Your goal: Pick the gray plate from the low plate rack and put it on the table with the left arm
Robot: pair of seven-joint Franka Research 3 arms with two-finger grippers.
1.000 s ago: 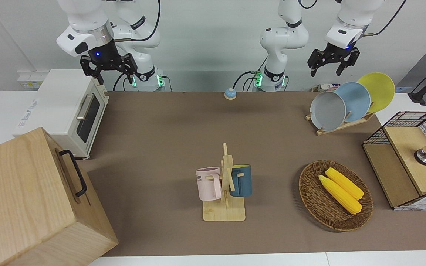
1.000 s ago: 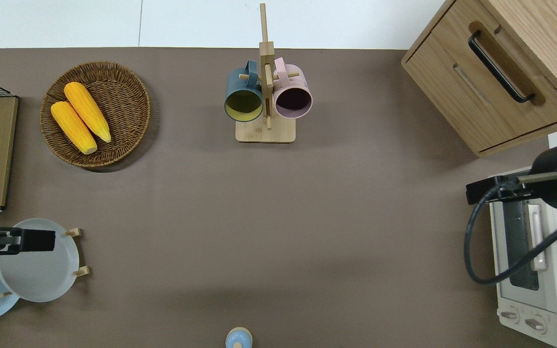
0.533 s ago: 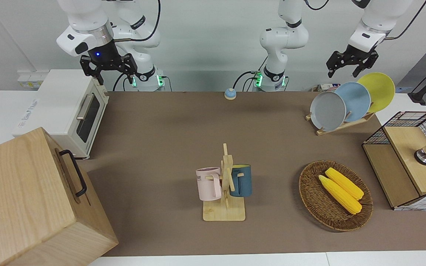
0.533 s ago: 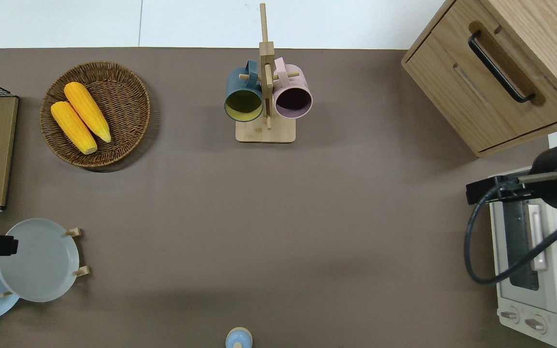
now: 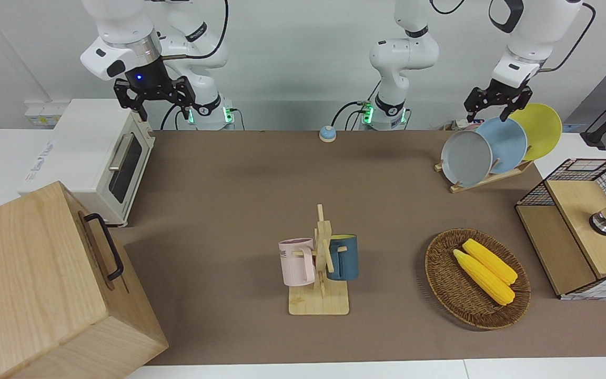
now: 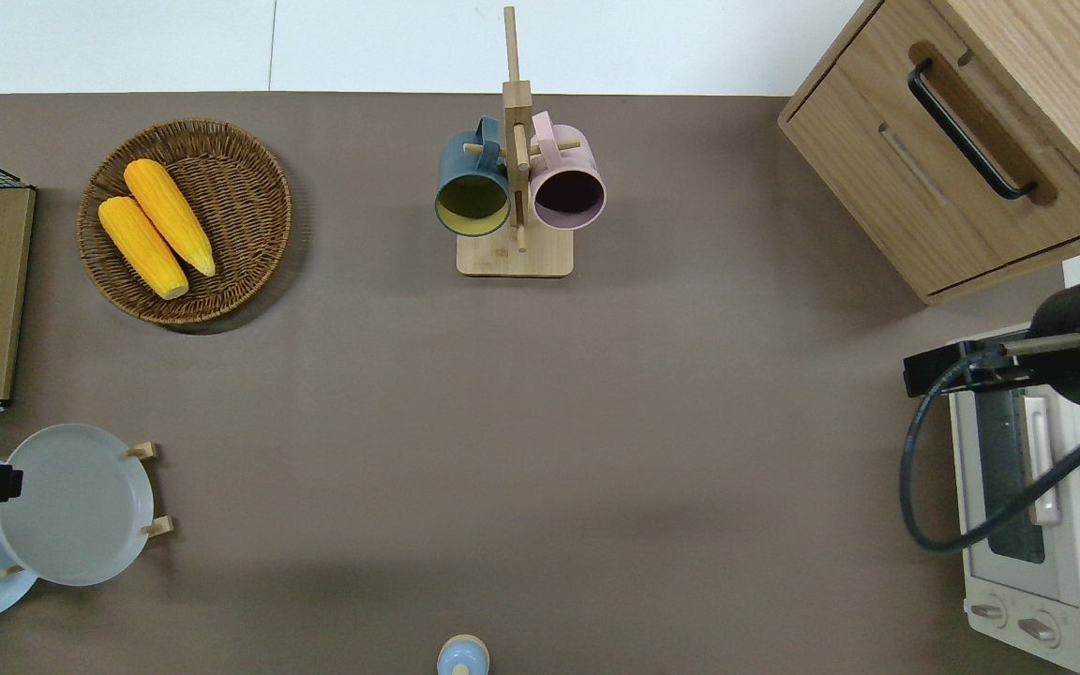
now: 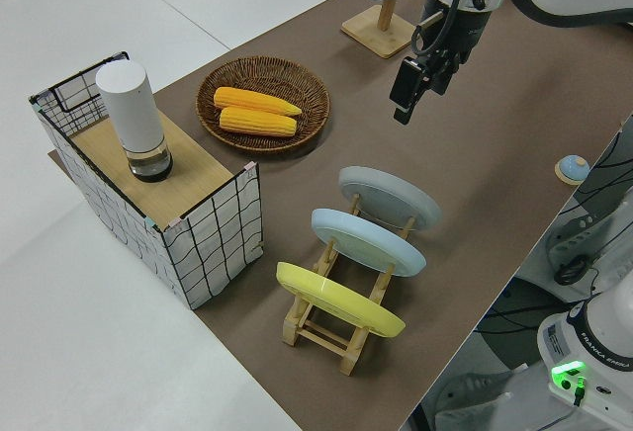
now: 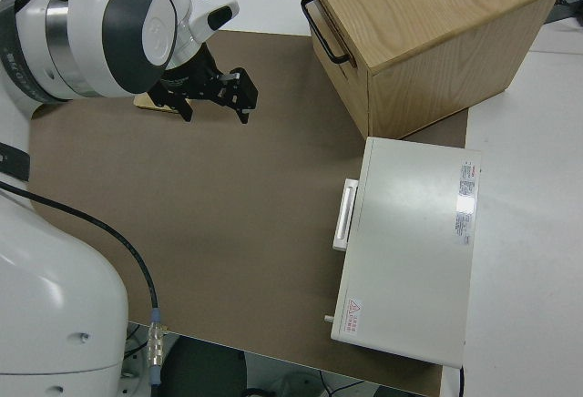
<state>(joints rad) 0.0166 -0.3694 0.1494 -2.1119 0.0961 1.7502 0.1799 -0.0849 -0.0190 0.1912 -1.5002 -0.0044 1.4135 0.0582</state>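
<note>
Front view: my left tool (image 5: 497, 103), fingers spread and empty, hangs above the low plate rack (image 5: 484, 178). Below it, the gray plate (image 5: 466, 158) leans in the rack's end slot on the counter (image 5: 261, 195). My right arm is parked.

Pale bluish-gray plate (image 5: 466, 158), sky-blue plate (image 5: 505, 145) and yellow plate (image 5: 539, 129) stood in a light wooden rack (image 5: 487, 178) on the plain brown table (image 5: 240, 189). The basket (image 5: 447, 289) was dark brown wicker; the corn cobs (image 5: 487, 269) were yellow.
</note>
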